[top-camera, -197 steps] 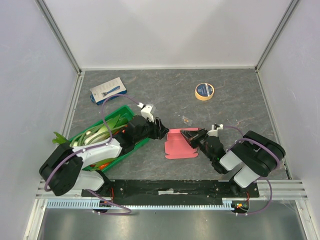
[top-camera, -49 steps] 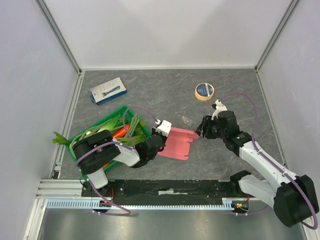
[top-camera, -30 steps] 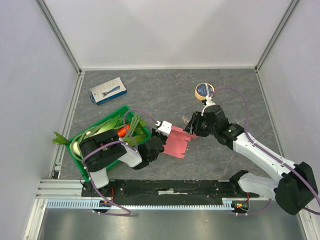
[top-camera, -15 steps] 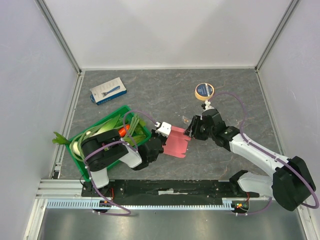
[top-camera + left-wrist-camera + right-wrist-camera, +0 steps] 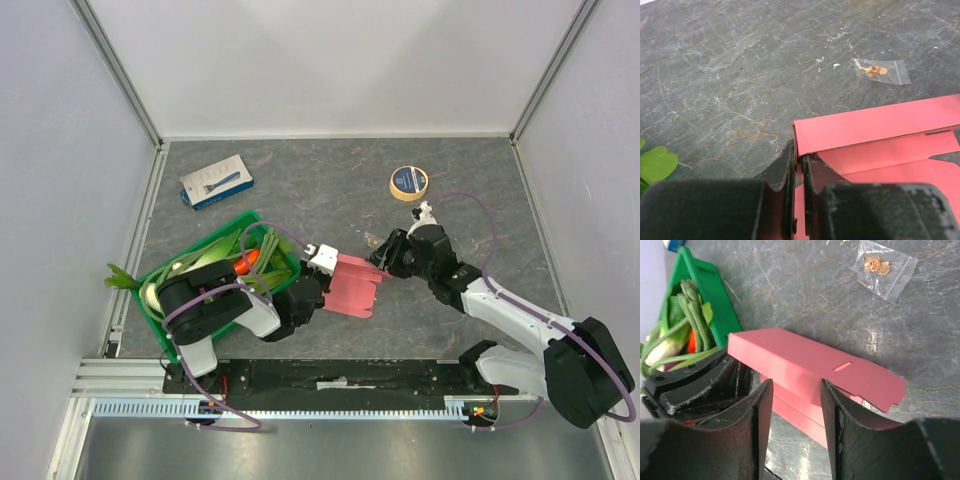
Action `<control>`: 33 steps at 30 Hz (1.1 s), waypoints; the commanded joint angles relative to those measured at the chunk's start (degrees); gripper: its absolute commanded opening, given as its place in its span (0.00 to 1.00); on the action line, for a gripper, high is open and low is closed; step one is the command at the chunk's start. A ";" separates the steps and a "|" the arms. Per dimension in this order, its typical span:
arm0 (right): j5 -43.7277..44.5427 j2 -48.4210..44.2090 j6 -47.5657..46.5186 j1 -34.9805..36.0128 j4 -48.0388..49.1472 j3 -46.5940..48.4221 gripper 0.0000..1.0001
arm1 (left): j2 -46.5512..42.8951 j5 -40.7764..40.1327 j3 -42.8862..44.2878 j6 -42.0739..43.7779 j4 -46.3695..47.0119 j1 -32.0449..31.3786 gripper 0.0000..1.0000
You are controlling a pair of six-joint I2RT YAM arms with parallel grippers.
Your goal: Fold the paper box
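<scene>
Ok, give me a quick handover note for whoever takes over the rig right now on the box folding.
Left gripper: shut, pinching the left end of the paper box.
Right gripper: open, fingers either side of the box's upper panel at its right end, not clamped.
Box: mid-table between the arms, just right of the green crate.
Done: one long panel, the one with the slot, is raised.
Left: square it up, close the panels and tuck the end flaps.

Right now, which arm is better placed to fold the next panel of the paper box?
Right. The right tool is open, facing the raised panel of the paper box; the left tool is clamped on its edge.
</scene>
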 commanded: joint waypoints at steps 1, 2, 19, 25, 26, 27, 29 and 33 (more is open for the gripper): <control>-2.86 -1.18 7.04 -1.88 12.41 -3.24 0.49 | -2.96 1.62 -0.97 -5.91 -0.82 -0.51 0.02; -3.92 -0.83 7.49 -1.97 12.25 -3.25 0.48 | -3.75 1.97 -0.80 -6.62 -2.04 -0.60 0.02; -2.23 -9.01 -10.70 -1.62 -16.82 11.50 0.59 | -9.45 -1.98 3.95 -8.56 -13.74 -0.77 0.02; -4.10 -8.29 -5.78 -1.45 -16.24 12.49 0.52 | -14.21 -4.44 4.83 -4.87 -14.27 -1.12 0.02; -4.19 -8.47 -5.43 -1.45 -16.05 12.57 0.51 | -15.61 -4.53 5.00 -4.17 -14.62 -1.21 0.02; -4.36 -8.65 -5.16 -1.45 -15.97 12.84 0.51 | -16.14 -4.44 5.18 -3.81 -14.89 -1.21 0.02; -4.54 -8.82 -4.72 -1.45 -16.05 13.54 0.50 | -17.72 -4.79 5.70 -3.11 -15.59 -1.30 0.02; -4.02 -10.14 -3.58 -1.36 -16.05 13.80 0.49 | -19.92 -5.50 6.06 -2.67 -17.17 -1.39 0.02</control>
